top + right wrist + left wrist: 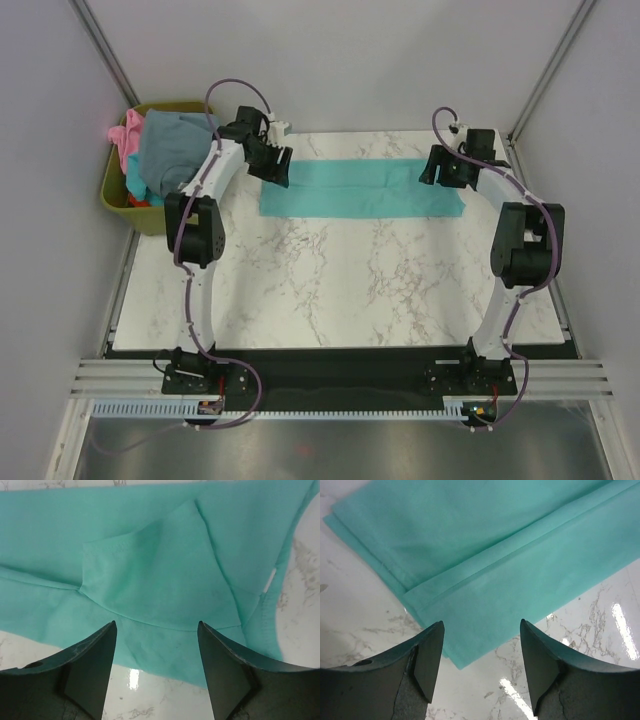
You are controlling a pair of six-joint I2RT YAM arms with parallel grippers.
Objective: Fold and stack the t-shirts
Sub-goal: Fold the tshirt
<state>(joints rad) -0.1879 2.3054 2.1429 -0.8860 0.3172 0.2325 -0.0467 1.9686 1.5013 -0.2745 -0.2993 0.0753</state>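
Note:
A teal t-shirt [360, 190] lies folded into a long flat strip across the far part of the marble table [330, 290]. My left gripper [277, 160] hovers over its left end, open and empty; in the left wrist view the teal t-shirt [495, 555] shows a lengthwise fold and a corner between my fingertips [434, 640]. My right gripper [443, 165] hangs over the right end, open and empty; in the right wrist view the teal t-shirt [150, 570] shows a sleeve folded inward. More t-shirts sit piled in the bin: a grey-blue one [172, 150], a pink one [127, 135] and a red-orange one [140, 200].
The olive-green bin [112, 190] stands off the table's far left corner. Grey walls close in the back and both sides. Bare marble stretches from the shirt toward the arm bases [200, 375] at the near edge.

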